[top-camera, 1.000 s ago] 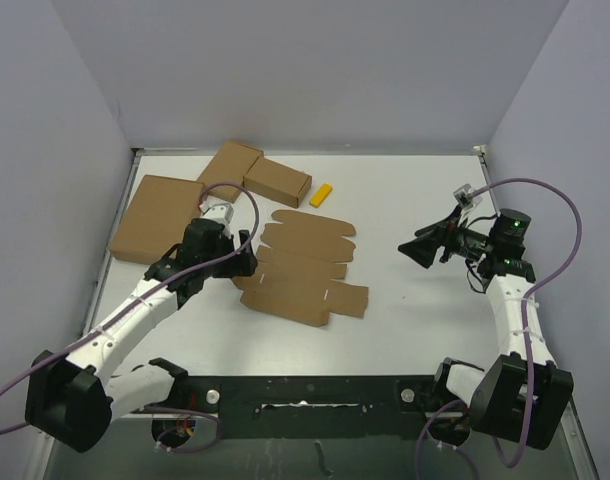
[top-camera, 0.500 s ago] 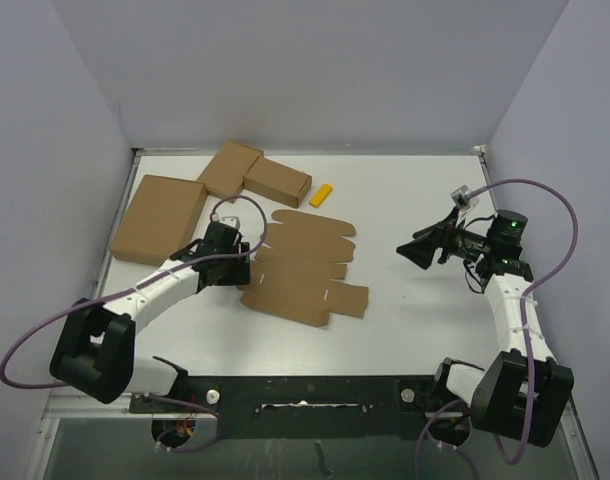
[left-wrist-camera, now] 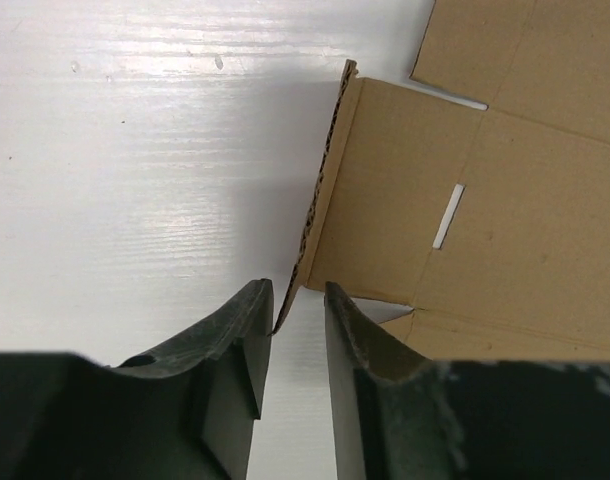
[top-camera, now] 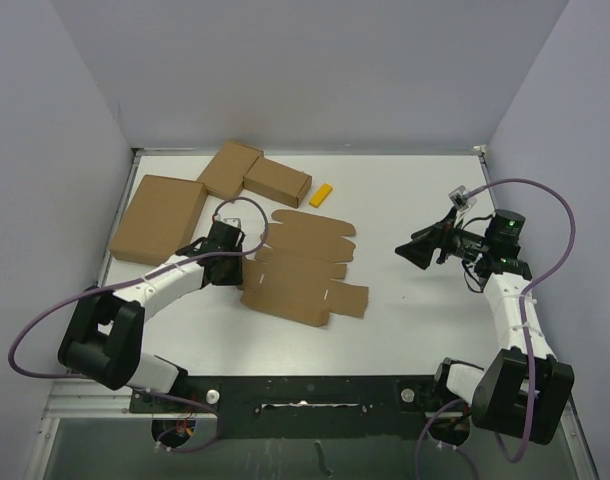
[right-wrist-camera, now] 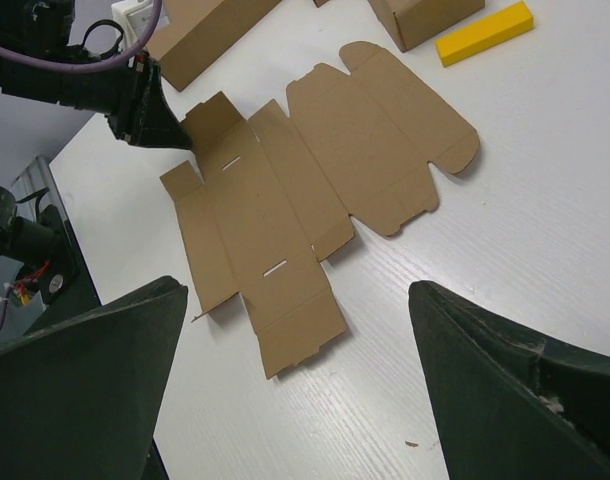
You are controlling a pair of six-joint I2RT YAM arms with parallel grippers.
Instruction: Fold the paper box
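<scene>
While the paper box [top-camera: 305,265] lies unfolded mid-desk, my left end effector [left-wrist-camera: 298,300] straddles one flap.
White desk [top-camera: 405,190] carries everything. Far left, a big flat carton [top-camera: 157,218]. The paper box, a notched die-cut sheet, sits just right of it, flat except the near-left flap [left-wrist-camera: 330,190], which stands up on edge. Two small cartons [top-camera: 255,172] touch at a corner behind it. Left end effector's fingers [left-wrist-camera: 235,340] stand narrowly apart on either side of that flap's lower edge; the card touches one finger, with a gap at the other, so I note it not clenched. Right end effector [top-camera: 417,250] is released wide, raised, well apart from the sheet. Yellow block [top-camera: 321,194] lies beside the cartons.
</scene>
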